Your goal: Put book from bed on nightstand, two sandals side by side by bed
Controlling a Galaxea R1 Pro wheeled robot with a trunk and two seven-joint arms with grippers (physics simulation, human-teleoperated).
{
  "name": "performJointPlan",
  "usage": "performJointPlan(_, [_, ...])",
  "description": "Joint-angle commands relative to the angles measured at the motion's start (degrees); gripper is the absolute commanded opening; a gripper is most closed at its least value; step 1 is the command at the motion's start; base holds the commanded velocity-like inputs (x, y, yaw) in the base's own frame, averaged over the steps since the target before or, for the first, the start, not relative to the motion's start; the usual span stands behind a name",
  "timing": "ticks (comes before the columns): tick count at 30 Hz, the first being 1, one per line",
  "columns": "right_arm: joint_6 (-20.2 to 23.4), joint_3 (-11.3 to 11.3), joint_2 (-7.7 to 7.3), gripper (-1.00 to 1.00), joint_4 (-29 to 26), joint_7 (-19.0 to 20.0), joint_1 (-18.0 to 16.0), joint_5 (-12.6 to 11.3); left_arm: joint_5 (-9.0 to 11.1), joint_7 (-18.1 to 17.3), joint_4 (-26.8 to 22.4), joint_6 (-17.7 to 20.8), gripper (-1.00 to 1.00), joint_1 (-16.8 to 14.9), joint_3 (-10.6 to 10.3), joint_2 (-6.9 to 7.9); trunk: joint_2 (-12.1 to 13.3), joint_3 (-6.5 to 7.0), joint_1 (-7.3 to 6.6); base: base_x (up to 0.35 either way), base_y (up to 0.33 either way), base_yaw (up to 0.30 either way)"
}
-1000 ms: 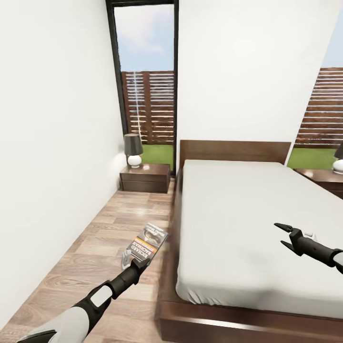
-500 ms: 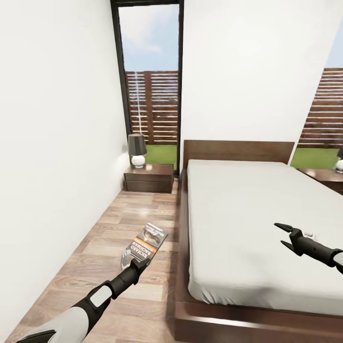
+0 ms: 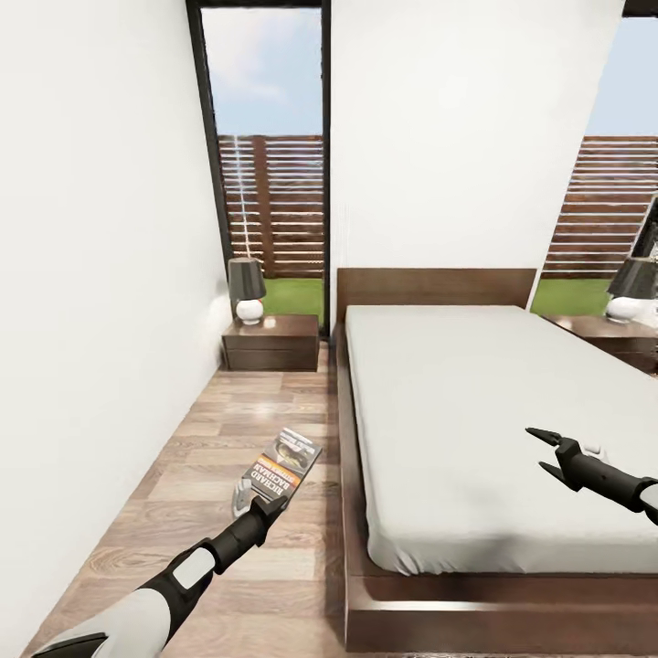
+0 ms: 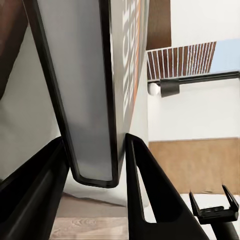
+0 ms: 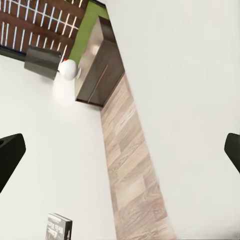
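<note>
The left gripper (image 3: 249,504) has its jaws clamped on the book (image 3: 284,463), while the right gripper (image 3: 541,451), jaws wide, hangs over the bed (image 3: 457,402).

left end effector (image 3: 249,504) clamping book (image 3: 284,463) above floor, right end effector (image 3: 546,452) apparently open over bed (image 3: 475,402), nightstand (image 3: 271,342) beyond

You get bright, even daylight from the tall dark-framed window (image 3: 265,137) (soft shadows); renders slightly blurred.

The bed (image 3: 475,402) has a matt grey cloth mattress on a smooth dark wood frame. The plank floor (image 3: 228,439) looks slightly glossy, and the book (image 3: 281,466) has a shiny paper cover.
</note>
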Motion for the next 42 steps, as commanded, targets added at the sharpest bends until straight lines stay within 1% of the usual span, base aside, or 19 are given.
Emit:
performJointPlan(1, [0.3, 0.3, -0.06, 1.0, 0.2, 0.0, -0.1, -0.6, 0.0, -0.1, 0.0, 0.6, -1.0, 0.0, 0.5, -0.02, 0.0, -0.06, -0.01, 0.0, 0.251, -0.091])
performJointPlan(14, [0.3, 0.3, 0.02, 1.0, 0.2, 0.0, -0.1, -0.6, 0.0, -0.1, 0.0, 0.6, -1.0, 0.0, 0.5, -0.02, 0.0, -0.06, -0.01, 0.012, 0.24, -0.021])
performJointPlan(23, [0.3, 0.3, 0.02, 1.0, 0.1, 0.0, -0.1, -0.6, -0.1, -0.1, 0.0, 0.6, -1.0, 0.0, 0.5, -0.02, 0.0, -0.06, -0.01, 0.104, 0.226, -0.004])
performJointPlan(33, [0.3, 0.3, 0.02, 1.0, 0.1, -0.3, -0.1, -0.6, 0.0, -0.1, 0.0, 0.6, -1.0, 0.0, 0.5, -0.02, 0.0, -0.06, -0.01, 0.12, 0.223, -0.132])
performJointPlan(42, [0.3, 0.3, 0.02, 1.0, 0.1, -0.4, -0.1, -0.6, 0.0, -0.2, 0.0, 0.6, -1.0, 0.0, 0.5, -0.02, 0.0, -0.06, -0.01, 0.117, 0.232, -0.028])
